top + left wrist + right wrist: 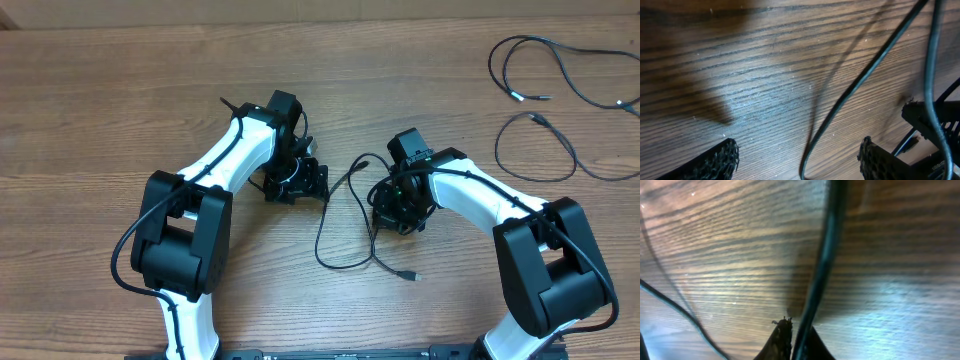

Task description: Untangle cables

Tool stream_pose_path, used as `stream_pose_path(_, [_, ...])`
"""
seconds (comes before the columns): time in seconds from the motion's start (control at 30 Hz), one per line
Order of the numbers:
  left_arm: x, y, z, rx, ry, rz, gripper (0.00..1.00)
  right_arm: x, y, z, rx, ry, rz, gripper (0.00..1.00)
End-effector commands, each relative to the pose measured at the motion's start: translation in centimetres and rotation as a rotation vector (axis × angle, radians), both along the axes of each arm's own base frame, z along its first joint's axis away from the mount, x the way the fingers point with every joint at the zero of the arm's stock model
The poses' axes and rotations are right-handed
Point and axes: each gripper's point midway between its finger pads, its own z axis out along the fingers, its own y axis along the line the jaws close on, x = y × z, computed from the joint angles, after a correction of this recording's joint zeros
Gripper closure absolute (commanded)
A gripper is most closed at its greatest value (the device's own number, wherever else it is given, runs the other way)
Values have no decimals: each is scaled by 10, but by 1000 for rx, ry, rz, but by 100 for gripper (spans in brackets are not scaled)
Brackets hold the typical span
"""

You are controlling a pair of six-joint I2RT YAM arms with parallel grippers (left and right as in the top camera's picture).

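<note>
Wooden table (100,90), left gripper (797,159) low over it with fingers spread, a loose black cable (321,228) running between them, right gripper (792,342) pinched tight on that cable mid-table, two more cables (491,62) looped well apart at the far right corner

On the table (100,80), a looped cable (322,228) lies between the two arms. It passes between the spread fingers of the left gripper (300,182) and is pinched in the right gripper (397,213). Its plug tip (414,275) lies toward the near edge. Two more cables sit well apart at the far right: the rear cable (530,40) behind the nearer cable (600,175).
</note>
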Motion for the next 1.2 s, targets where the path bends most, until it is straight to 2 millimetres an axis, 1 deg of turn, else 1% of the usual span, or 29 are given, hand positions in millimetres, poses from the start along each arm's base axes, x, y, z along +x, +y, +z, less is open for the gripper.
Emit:
stream_pose_path(0.0, [2, -4, 4, 3, -10, 1, 20, 6, 11, 12, 83, 17, -11, 96])
stream_pose_path(0.07, [2, -5, 4, 2, -13, -2, 20, 11, 19, 23, 152, 24, -16, 96])
stream_pose_path(0.1, [2, -5, 4, 2, -14, -2, 20, 13, 24, 29, 193, 20, -6, 94])
stream_pose_path(0.17, [2, -5, 4, 2, -13, -2, 20, 17, 29, 36, 233, 16, -4, 79])
stream_pose_path(0.2, [1, -5, 4, 2, -13, -2, 20, 18, 29, 37, 235, 14, -3, 69])
stream_pose_path(0.23, [1, -5, 4, 3, -13, -2, 20, 18, 29, 37, 233, 12, -2, 56])
stream_pose_path(0.27, [1, -5, 4, 3, -13, -2, 20, 17, 29, 36, 232, 9, 10, 37])
stream_pose_path(0.3, [2, -5, 4, 3, -13, -2, 20, 16, 28, 36, 230, 6, 21, 26])
stream_pose_path(0.37, [2, -4, 3, 9, -16, -2, 20, 14, 26, 35, 217, 7, 37, 21])
stream_pose_path(0.4, [2, -4, 3, 11, -16, -2, 19, 12, 25, 35, 215, 14, 40, 16])
stream_pose_path(0.47, [3, -2, 2, 24, -20, 0, 18, 9, 25, 35, 222, 19, 53, 13])
stream_pose_path(0.6, [6, 7, -1, 87, -28, 35, 17, 5, 32, 43, 293, 14, 118, 12])
stream_pose_path(0.8, [6, 8, -2, 90, -28, 36, 17, 4, 32, 50, 363, 17, 128, 13])
stream_pose_path(0.9, [6, 8, -2, 90, -27, 40, 17, 2, 37, 58, 432, -10, 192, 14])
stream_pose_path(0.93, [6, 8, -2, 91, -25, 46, 17, 0, 36, 57, 429, -4, 197, 14])
stream_pose_path(1.0, [6, 8, -2, 94, -18, 66, 18, -5, 32, 52, 386, 12, 203, 13])
stream_pose_path(1.03, [6, 8, -2, 96, -14, 76, 18, -7, 27, 47, 338, 17, 207, 12])
stream_pose_path(1.07, [6, 8, -2, 97, -12, 82, 18, -8, 19, 40, 274, 20, 213, 9])
stream_pose_path(1.17, [6, 7, -1, 96, -10, 82, 18, -9, -10, 21, 43, 40, 164, 7])
